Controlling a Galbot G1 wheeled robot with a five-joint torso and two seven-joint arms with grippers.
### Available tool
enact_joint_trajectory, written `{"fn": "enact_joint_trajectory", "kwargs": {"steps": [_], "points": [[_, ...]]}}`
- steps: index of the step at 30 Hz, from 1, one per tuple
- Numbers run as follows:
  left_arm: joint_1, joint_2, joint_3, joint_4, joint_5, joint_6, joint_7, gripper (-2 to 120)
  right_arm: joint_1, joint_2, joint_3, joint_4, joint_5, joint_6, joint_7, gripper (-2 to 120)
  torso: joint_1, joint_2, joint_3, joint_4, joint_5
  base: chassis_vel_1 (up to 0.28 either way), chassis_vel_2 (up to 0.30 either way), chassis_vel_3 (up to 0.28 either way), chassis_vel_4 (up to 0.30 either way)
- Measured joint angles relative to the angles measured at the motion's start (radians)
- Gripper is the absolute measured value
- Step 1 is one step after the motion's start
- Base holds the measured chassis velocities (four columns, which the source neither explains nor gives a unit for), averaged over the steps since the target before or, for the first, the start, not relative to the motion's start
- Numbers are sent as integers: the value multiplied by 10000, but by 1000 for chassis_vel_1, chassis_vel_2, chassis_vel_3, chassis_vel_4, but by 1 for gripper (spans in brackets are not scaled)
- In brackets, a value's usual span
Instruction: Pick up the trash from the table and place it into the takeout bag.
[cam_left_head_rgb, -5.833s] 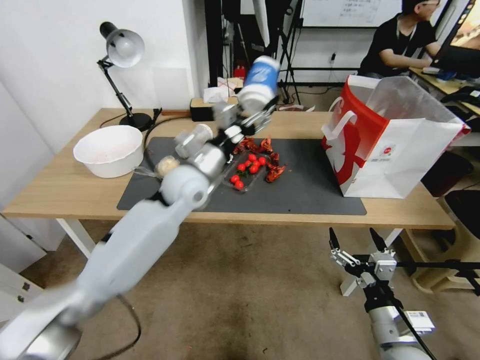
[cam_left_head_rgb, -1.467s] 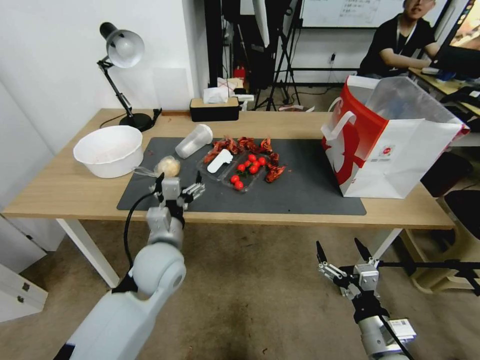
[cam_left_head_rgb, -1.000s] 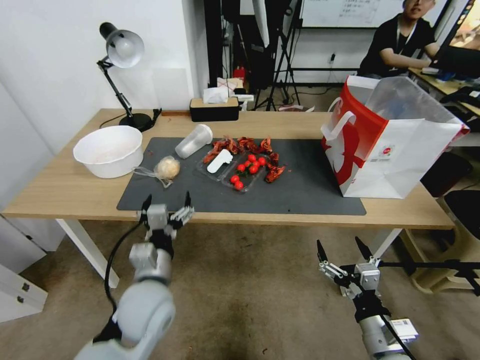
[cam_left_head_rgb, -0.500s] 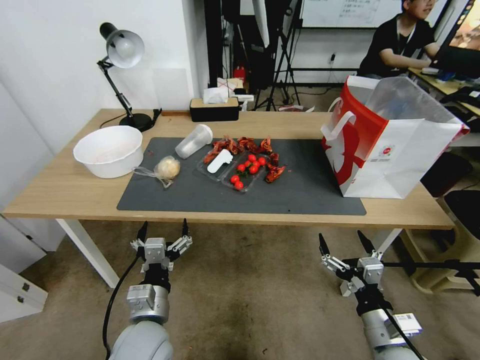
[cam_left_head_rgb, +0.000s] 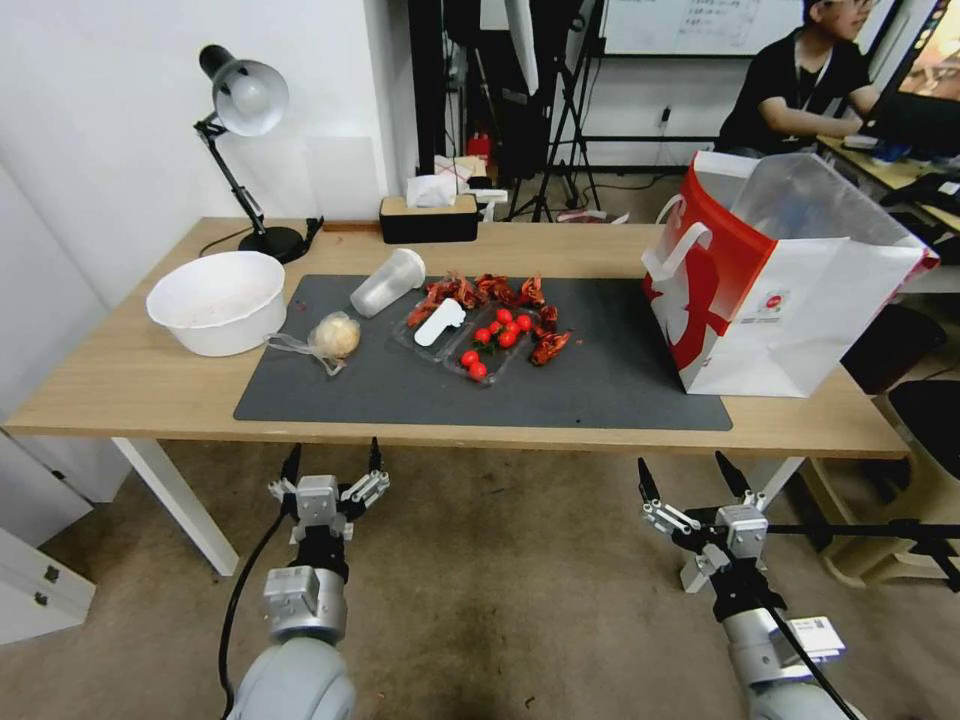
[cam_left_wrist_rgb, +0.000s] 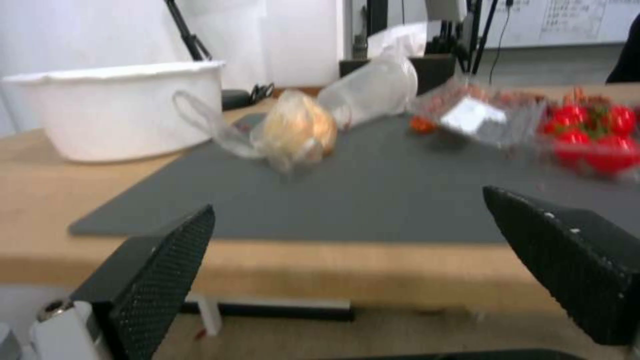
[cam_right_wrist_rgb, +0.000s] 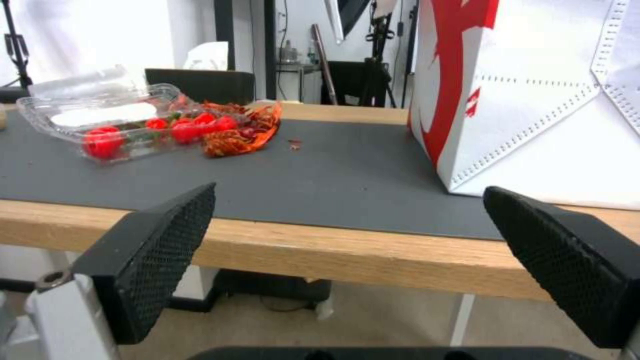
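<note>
Now both grippers are held level in front of the table (cam_left_head_rgb: 120, 390), just above the height of its top. The left gripper (cam_left_head_rgb: 331, 468) has its jaws spread wide and holds nothing. The right gripper (cam_left_head_rgb: 692, 478) is the same. On the grey mat (cam_left_head_rgb: 600, 380) lie a clear cup (cam_left_head_rgb: 387, 282) on its side, a clear bag (cam_left_head_rgb: 325, 338) with a yellow lump, red crayfish shells and a tray of tomatoes (cam_left_head_rgb: 492, 345). A white bowl (cam_left_head_rgb: 217, 300) sits left of the mat. The takeout bag (cam_left_head_rgb: 775, 275) stands upright at the right end.
</note>
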Motion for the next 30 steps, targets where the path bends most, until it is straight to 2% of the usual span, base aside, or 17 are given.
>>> {"fn": "enact_joint_trajectory", "kwargs": {"steps": [6, 9, 10, 13, 14, 18, 19, 22, 23, 26, 30], "points": [[-179, 100, 23, 95, -238, -9, 64, 100, 49, -13, -2, 73, 0, -57, -4, 100, 0, 0, 0, 0, -1, 0, 0, 0, 0], [-1139, 512, -26, 290, -1098, 24, 203, 100, 21, 73, -38, 139, -31, -71, -27, 100, 0, 0, 0, 0, -1, 0, 0, 0, 0], [-1139, 512, -26, 290, -1098, 24, 203, 100, 21, 73, -38, 139, -31, -71, -27, 100, 0, 0, 0, 0, -1, 0, 0, 0, 0], [-2797, 1067, -49, 766, -2073, 397, 360, 100, -80, 119, -9, 158, -100, -84, -29, 100, 1, 0, 2, -1, -1, 0, 0, 0, 0], [-2797, 1067, -49, 766, -2073, 397, 360, 100, -80, 119, -9, 158, -100, -84, -29, 100, 1, 0, 2, -1, -1, 0, 0, 0, 0], [-4678, 1490, 438, 1463, -3355, 1340, 337, 100, -104, 175, 48, 156, -255, -193, 20, 100, 2, 0, 2, 1, -3, 0, 0, 0, 0], [-4678, 1490, 438, 1463, -3355, 1340, 337, 100, -104, 175, 48, 156, -255, -193, 20, 100, 2, 0, 2, 1, -3, 0, 0, 0, 0], [-6243, 1777, 755, 2278, -4305, 2201, 267, 100, -205, 259, 65, 167, -341, -210, 39, 100, 1, 0, 2, -1, -1, 0, 0, 0, 0], [-6243, 1777, 755, 2278, -4305, 2201, 267, 100, -205, 259, 65, 167, -341, -210, 39, 100, 1, 0, 2, -1, -1, 0, 0, 0, 0], [-7326, 1999, 974, 2870, -5131, 3611, 274, 100, -225, 270, 88, 193, -358, -210, 43, 100, 2, 0, 1, -1, -1, 0, 0, 0, 0], [-7850, 2101, 1102, 3309, -5350, 4196, 271, 100, -221, 272, 93, 157, -359, -210, 47, 100, 2, 0, 1, -1, 1, 0, 0, 0, 0]]}}
